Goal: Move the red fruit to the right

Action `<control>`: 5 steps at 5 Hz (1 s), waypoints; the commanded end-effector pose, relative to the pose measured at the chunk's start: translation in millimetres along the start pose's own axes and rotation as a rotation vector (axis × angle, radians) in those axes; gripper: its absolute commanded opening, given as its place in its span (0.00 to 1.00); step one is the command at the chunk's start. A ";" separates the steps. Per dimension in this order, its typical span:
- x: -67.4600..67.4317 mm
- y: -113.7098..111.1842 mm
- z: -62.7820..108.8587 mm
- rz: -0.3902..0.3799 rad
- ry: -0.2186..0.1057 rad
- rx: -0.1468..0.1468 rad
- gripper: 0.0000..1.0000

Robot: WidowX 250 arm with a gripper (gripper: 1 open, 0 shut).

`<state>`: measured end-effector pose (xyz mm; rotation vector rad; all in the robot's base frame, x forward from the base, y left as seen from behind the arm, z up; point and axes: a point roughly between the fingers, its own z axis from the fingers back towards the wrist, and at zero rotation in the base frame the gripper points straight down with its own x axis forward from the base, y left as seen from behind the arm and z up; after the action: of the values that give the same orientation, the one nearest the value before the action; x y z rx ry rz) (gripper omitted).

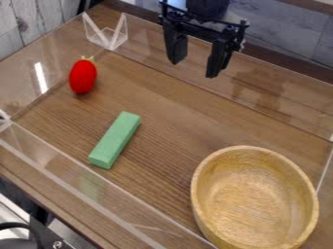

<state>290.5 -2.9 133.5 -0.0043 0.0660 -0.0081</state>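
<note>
The red fruit [84, 75], small and rounded with a green tip on top, rests on the wooden tabletop at the left, close to the clear left wall. My gripper [196, 56] hangs above the far middle of the table, pointing down, well to the right of the fruit and apart from it. Its two black fingers stand wide open with nothing between them.
A green rectangular block [116, 138] lies at an angle in the middle of the table. A large wooden bowl [212, 191] fills the front right corner. Low clear plastic walls [53, 160] fence the work area on all sides.
</note>
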 end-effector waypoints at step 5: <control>-15.4 165.3 -15.7 0.184 -0.019 -0.023 1.00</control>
<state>265.6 158.9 100.6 -0.0494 0.1075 0.1895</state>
